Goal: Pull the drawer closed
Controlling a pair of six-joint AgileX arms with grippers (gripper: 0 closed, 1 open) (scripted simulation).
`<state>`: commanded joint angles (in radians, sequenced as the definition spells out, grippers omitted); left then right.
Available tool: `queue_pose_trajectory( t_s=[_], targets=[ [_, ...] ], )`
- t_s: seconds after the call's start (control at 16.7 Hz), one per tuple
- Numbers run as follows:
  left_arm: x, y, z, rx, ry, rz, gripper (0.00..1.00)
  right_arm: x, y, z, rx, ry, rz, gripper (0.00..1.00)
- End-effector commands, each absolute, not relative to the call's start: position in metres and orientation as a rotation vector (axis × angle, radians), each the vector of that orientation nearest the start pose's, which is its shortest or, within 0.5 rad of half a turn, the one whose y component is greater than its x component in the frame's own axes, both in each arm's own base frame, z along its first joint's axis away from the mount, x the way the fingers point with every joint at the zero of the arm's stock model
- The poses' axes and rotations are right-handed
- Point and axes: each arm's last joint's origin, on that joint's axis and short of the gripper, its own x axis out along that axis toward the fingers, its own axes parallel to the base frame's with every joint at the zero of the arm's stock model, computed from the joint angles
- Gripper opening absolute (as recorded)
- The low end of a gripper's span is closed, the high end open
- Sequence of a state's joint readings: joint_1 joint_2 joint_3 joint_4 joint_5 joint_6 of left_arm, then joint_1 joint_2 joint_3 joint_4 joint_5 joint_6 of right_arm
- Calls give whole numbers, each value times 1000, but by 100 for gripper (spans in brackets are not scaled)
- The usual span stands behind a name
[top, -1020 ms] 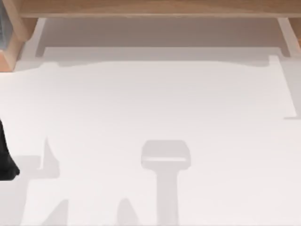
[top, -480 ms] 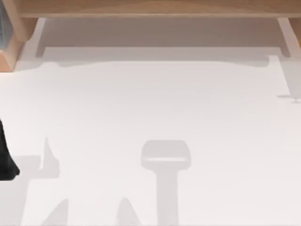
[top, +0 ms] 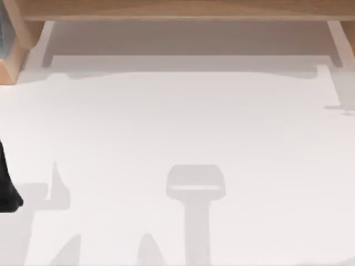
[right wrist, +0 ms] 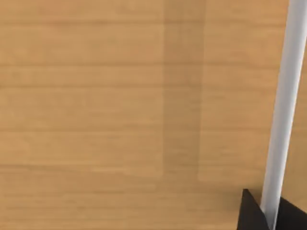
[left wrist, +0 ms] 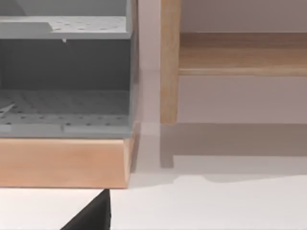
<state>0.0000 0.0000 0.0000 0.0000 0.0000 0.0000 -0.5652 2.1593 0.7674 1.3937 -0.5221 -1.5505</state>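
A wooden rack stands at the far edge of the top view. It has a long light-wood board [top: 183, 8], legs and a beige-grey shadow, which also lies ahead in the left wrist view [left wrist: 240, 98]. In the right wrist view my right gripper [right wrist: 269, 216] is shut on a thin white bar [right wrist: 283, 105] that runs across a light-wood surface [right wrist: 120, 110], with one black fingertip [right wrist: 250, 213] on each side of it. My left arm [top: 6, 185] is parked at the left edge, and a black part of its gripper [left wrist: 91, 216] shows.
A large flat white surface [top: 177, 138] spreads in front of the wooden rack and carries grey shadows. At the far left stands a grey perforated shelf unit [left wrist: 64, 103] on a wooden base [left wrist: 62, 163].
A small shadow at the right edge of the white surface has slid toward the wooden rack, most of it in the first half second. The wooden rack and the left arm have not moved.
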Motion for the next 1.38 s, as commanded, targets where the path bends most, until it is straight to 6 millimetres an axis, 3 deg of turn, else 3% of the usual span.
queue_pose_trajectory(
  t_s=[0.36,0.78,1.2,1.38],
  targets=[
    [106,-1,160,0,0,0,100,370,-182,89,-1564,14,-11,0],
    [106,-1,160,0,0,0,100,376,-183,89,-1561,21,-11,0],
    [106,-1,160,0,0,0,100,431,-184,89,-1561,17,-12,0],
    [106,-1,160,0,0,0,100,436,-183,88,-1560,21,-8,0]
  ],
)
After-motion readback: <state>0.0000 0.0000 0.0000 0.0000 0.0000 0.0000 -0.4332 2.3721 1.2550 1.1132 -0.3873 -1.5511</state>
